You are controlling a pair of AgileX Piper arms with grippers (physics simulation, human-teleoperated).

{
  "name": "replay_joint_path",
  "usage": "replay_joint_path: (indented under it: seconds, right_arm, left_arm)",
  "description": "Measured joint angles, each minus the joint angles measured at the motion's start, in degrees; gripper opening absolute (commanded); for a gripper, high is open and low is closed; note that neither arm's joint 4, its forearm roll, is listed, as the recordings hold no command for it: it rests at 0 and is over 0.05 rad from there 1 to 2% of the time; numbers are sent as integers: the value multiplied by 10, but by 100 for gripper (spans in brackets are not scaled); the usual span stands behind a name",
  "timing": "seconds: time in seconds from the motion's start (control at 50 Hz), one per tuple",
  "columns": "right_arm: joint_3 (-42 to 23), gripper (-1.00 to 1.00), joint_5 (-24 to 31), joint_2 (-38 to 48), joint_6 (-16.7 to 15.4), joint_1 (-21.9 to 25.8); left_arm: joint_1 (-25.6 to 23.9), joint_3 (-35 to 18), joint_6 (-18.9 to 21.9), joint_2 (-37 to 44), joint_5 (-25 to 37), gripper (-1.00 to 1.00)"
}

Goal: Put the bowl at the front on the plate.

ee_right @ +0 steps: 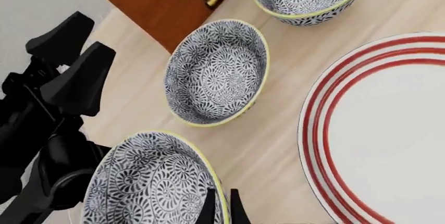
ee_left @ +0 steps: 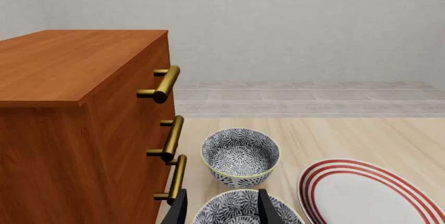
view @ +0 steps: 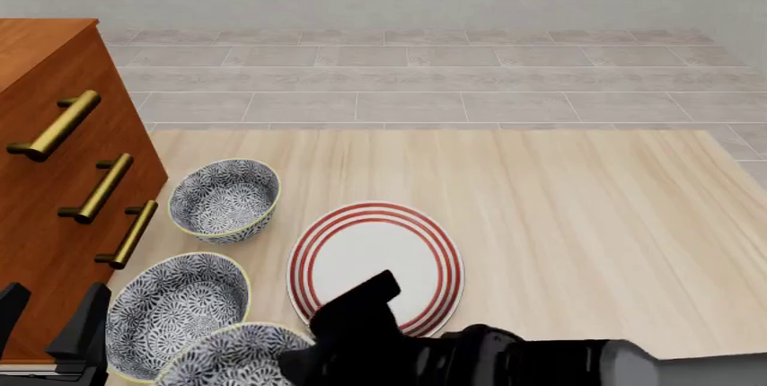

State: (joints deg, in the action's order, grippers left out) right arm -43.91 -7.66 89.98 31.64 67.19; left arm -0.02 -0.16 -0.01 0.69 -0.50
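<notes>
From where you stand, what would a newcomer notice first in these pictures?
Probably the row of three alike blue-patterned bowls along the table's left side, the nearest bowl with the right gripper straddling its rim. Beside them lies the plate with red rings, nothing on it. On the left stands a wooden cabinet with brass handles, and the left gripper hangs open near its front.

bright, even light (sharp renders)

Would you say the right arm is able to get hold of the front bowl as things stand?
Probably yes: the right gripper already straddles the rim of the front bowl, and nothing lies between them.
</notes>
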Motion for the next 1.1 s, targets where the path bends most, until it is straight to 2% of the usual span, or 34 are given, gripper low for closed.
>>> replay_joint_path:
  seconds: [0.3,0.56,0.92,1.1]
  right_arm:
    - [-18,-100,66,-80,-9,-66]
    - [-46,-100,112,-117,-14,-123]
    - [-88,-100,149,-114,-11,-219]
    - [-100,-100,150,-89,-11,-265]
  left_arm:
    - [0,0,0,0,0,100]
    - [0,0,0,0,0,100]
    - [0,0,0,0,0,100]
    - [0,0,0,0,0,100]
